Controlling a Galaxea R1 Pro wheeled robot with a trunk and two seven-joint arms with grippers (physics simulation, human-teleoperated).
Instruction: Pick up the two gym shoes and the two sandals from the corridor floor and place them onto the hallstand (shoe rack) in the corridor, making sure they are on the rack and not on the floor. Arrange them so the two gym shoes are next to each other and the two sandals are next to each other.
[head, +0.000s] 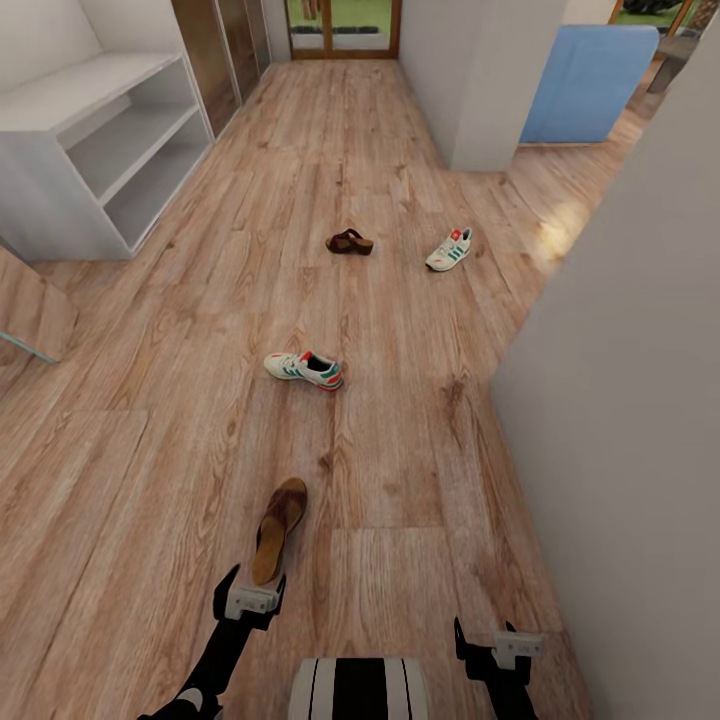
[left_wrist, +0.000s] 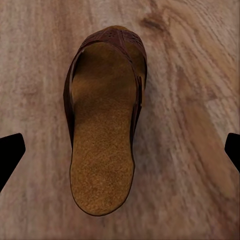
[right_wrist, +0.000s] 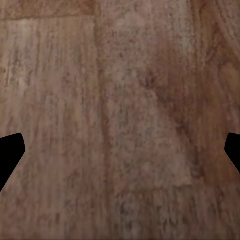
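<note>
The left jaws (head: 252, 597) hung low over the floor (head: 420, 470) with their two black tips wide apart, gripping nothing, and the near sandal (head: 279, 528) lay just ahead of them, its heel end closest. In the left wrist view that sandal (left_wrist: 105, 125) sat between the spread fingertips (left_wrist: 10, 152) but below them and not touched: a slip-on with a grainy tan footbed, a dark brown rim and a wide perforated brown strap over the toe end, lying flat, sole down. The right jaws (head: 497, 640) were likewise apart and empty, well to the right of the sandal, with bare wood planks (right_wrist: 120, 120) beneath them. Farther ahead of the left jaws lay the near shoe (head: 304, 368), a white lace-up sneaker with green side stripes and red-orange patches at heel and toe, resting crosswise on the floor with its toe pointing left. Beyond it, well apart, sat the far sandal (head: 349, 242), dark brown and small in the head view, also crosswise. To its right, ahead of the right jaws, was the far shoe (head: 450, 249), matching the first in white, green and red-orange, angled with one end toward the wall (head: 620, 400). The rack (head: 95, 150), a light-grey unit with a flat top and open shelves, stood far ahead and to the left of the left jaws, against the wall, with no footwear on it.
</note>
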